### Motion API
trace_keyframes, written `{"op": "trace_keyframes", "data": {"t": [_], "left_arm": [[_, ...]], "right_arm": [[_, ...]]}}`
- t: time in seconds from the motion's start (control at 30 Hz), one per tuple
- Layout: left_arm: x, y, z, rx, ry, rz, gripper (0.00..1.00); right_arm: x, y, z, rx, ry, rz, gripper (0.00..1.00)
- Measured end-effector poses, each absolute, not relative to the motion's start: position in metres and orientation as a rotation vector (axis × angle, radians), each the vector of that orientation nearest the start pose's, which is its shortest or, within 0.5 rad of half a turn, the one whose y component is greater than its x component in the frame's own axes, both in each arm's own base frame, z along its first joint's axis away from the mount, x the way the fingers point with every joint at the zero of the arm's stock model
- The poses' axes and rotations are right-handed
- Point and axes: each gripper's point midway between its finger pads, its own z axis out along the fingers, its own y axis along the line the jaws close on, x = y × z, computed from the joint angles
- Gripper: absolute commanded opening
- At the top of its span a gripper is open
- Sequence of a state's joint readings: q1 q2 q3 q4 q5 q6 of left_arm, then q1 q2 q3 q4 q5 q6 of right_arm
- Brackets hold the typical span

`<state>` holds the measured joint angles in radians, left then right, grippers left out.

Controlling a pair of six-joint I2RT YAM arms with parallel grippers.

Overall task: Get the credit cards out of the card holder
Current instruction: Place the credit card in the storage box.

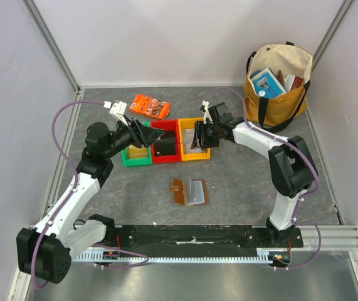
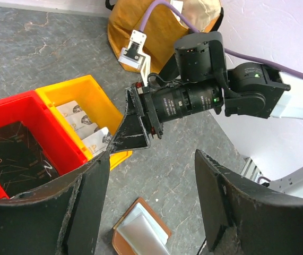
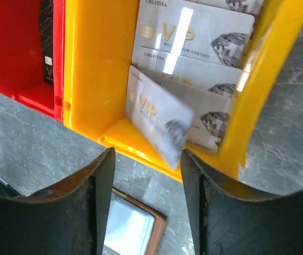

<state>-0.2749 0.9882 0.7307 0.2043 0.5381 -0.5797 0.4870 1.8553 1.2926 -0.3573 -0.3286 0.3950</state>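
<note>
The brown card holder lies open on the table in front of the bins, pale blue lining up; it also shows in the left wrist view and the right wrist view. My right gripper is open above the yellow bin. A silvery card, blurred and tilted, lies loose inside the bin, on two other silvery cards. My left gripper is open and empty above the red bin, which holds a dark grey card.
A green bin stands left of the red bin. An orange printed box lies behind the bins. A yellow tote bag with boxes stands at the back right. White walls close in both sides.
</note>
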Motion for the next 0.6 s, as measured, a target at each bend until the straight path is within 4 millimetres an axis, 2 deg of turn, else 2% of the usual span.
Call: {"op": "trace_keyframes", "data": {"t": [0.07, 0.13, 0.2, 0.3, 0.4, 0.5, 0.6], "left_arm": [[0.294, -0.199, 0.284, 0.184, 1.724, -1.092, 0.72], [0.292, -0.2, 0.284, 0.187, 1.726, -1.104, 0.72], [0.292, -0.201, 0.283, 0.188, 1.73, -1.114, 0.71], [0.292, -0.204, 0.282, 0.188, 1.739, -1.132, 0.71], [0.288, -0.214, 0.28, 0.205, 1.757, -1.15, 0.71], [0.271, -0.24, 0.279, 0.273, 1.792, -1.175, 0.7], [0.244, -0.275, 0.276, 0.372, 1.824, -1.207, 0.7]], "right_arm": [[0.358, 0.265, 0.082, -0.266, 2.576, 0.715, 0.73], [0.357, 0.258, 0.095, -0.271, 2.552, 0.676, 0.75], [0.354, 0.25, 0.117, -0.275, 2.503, 0.64, 0.75], [0.346, 0.24, 0.15, -0.281, 2.417, 0.624, 0.73], [0.33, 0.234, 0.174, -0.292, 2.348, 0.628, 0.63], [0.308, 0.231, 0.173, -0.319, 2.341, 0.637, 0.52], [0.283, 0.222, 0.148, -0.327, 2.396, 0.627, 0.45]]}}
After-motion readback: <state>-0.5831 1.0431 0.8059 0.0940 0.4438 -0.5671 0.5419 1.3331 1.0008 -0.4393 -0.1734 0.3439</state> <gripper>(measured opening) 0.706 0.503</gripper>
